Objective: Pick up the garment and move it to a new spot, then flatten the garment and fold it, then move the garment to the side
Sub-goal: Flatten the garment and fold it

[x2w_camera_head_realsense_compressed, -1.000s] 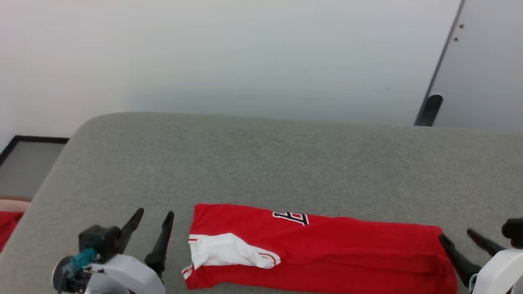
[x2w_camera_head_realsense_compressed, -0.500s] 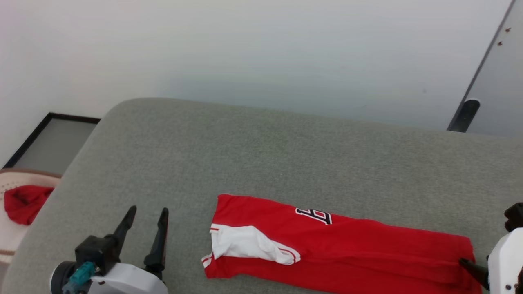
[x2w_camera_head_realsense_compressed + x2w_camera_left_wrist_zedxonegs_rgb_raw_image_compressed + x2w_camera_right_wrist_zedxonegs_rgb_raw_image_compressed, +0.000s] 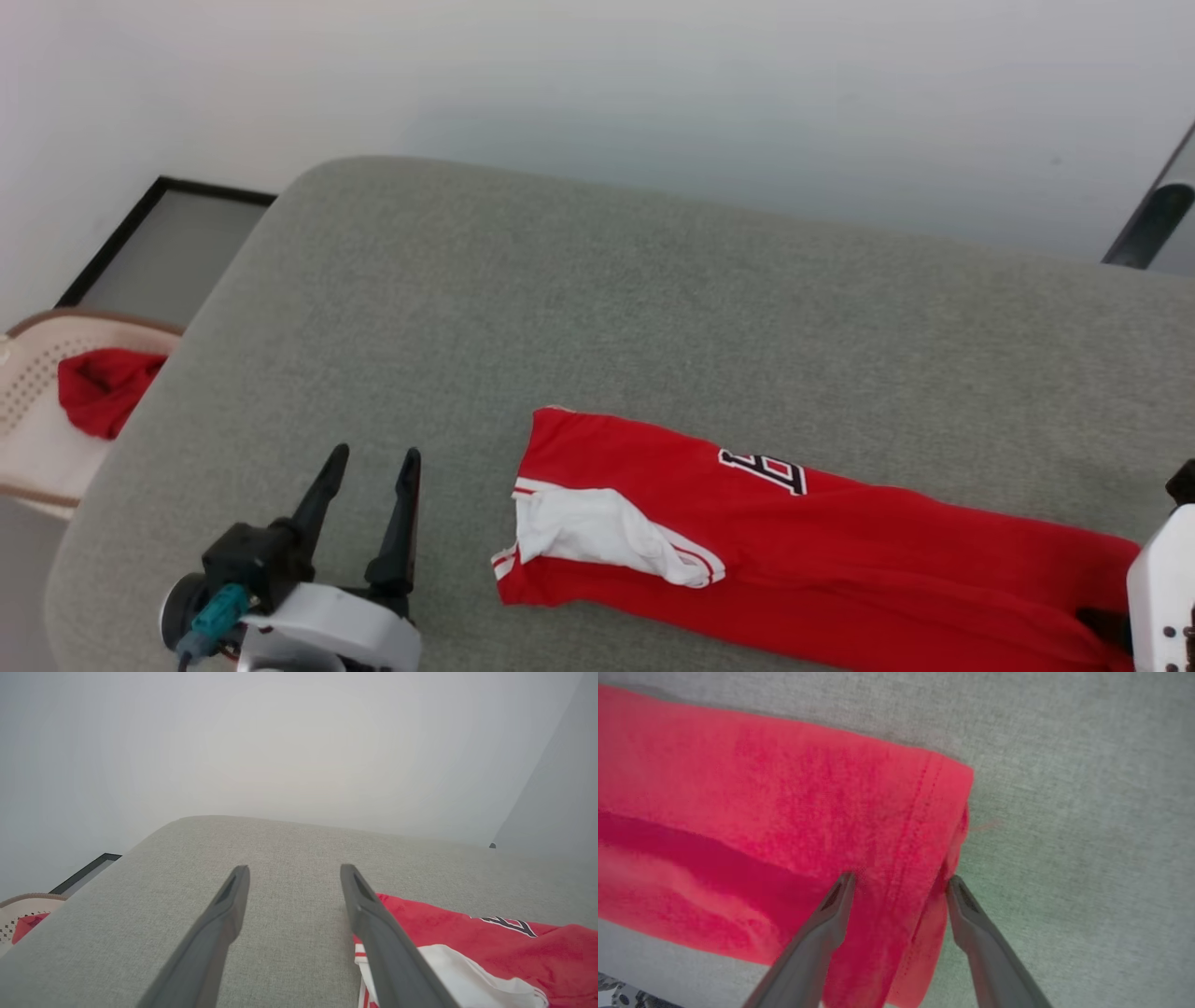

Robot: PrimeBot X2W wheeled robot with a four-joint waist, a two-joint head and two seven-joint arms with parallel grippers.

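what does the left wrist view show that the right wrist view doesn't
Of the two, left wrist alone: the open left gripper, a white sleeve, black lettering, a basket with a red cloth. Right wrist alone: the open right gripper, tips at the stitched hem. Both: the red garment lying on the grey cushion.

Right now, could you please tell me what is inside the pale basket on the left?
A crumpled red cloth lies in the basket; the grey cushion hides the rest of its inside.
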